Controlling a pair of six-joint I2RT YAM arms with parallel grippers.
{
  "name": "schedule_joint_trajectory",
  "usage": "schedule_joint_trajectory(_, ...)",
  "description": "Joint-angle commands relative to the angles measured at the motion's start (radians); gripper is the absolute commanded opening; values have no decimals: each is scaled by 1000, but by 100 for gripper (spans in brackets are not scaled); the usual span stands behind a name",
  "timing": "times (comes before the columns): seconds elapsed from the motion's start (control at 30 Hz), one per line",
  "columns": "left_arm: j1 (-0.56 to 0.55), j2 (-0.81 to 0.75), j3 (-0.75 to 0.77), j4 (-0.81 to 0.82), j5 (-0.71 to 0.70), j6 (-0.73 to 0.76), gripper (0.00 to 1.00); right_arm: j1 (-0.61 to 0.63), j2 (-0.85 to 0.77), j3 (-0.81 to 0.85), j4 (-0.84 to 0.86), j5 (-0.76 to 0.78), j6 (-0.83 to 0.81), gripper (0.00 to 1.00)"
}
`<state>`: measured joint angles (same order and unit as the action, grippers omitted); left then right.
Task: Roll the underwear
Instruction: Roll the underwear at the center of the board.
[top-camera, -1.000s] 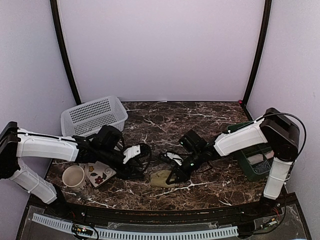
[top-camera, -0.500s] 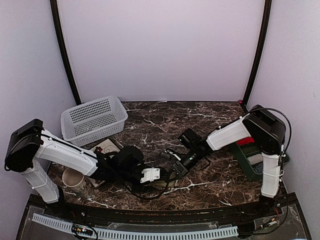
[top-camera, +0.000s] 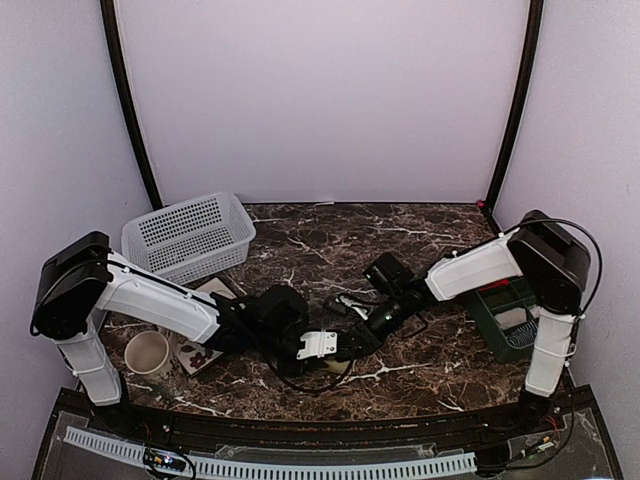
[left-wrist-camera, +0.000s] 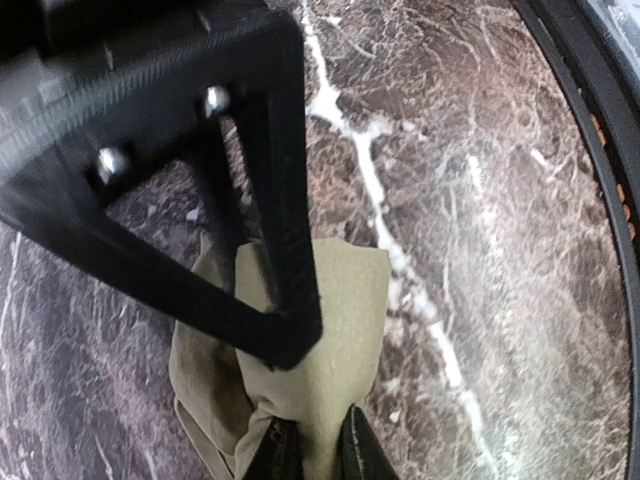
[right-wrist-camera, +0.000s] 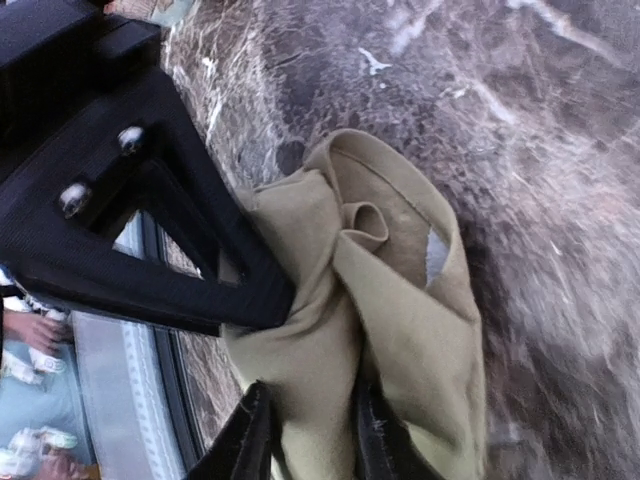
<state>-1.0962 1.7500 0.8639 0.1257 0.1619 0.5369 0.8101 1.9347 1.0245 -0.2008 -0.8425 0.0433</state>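
Note:
The olive-khaki underwear (top-camera: 338, 367) lies bunched on the marble near the table's front middle, mostly hidden under both grippers in the top view. In the left wrist view the underwear (left-wrist-camera: 335, 330) is a folded wad, and my left gripper (left-wrist-camera: 312, 452) is shut on its near edge. The underwear (right-wrist-camera: 400, 300) looks twisted and partly rolled in the right wrist view, with a thick fold filling my right gripper (right-wrist-camera: 305, 435). Both grippers, left (top-camera: 330, 352) and right (top-camera: 352, 343), meet tip to tip over it. Each wrist view shows the other gripper's black finger frame resting on the cloth.
A white mesh basket (top-camera: 185, 235) stands at the back left. A cream cup (top-camera: 148, 352) and a flowered plate (top-camera: 203, 350) sit under the left arm. A green bin (top-camera: 508, 322) is at the right edge. The black front rail (left-wrist-camera: 600, 200) runs close by.
My left arm has swung right from beside the plate to the underwear and closed on it. The right gripper stays at the cloth, its jaws a little wider than before.

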Motion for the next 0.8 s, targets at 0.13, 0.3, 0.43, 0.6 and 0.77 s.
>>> schedule_joint_trajectory(0.13,38,117,177,-385,238,-149,6,4,-354,-227,213,412,-63,42)
schedule_joint_trajectory(0.3,84,194,298,-546,343,-205,6,17,-550,-376,256,500,-80,43)
schedule_joint_trajectory(0.43,109,257,394,-656,386,-224,6,56,-715,-464,260,594,-86,43)
schedule_joint_trajectory(0.6,130,338,499,-784,402,-234,6,105,-845,-517,235,653,-68,47)
schedule_joint_trajectory(0.77,153,384,555,-831,457,-258,7,173,-874,-507,192,701,-94,48)
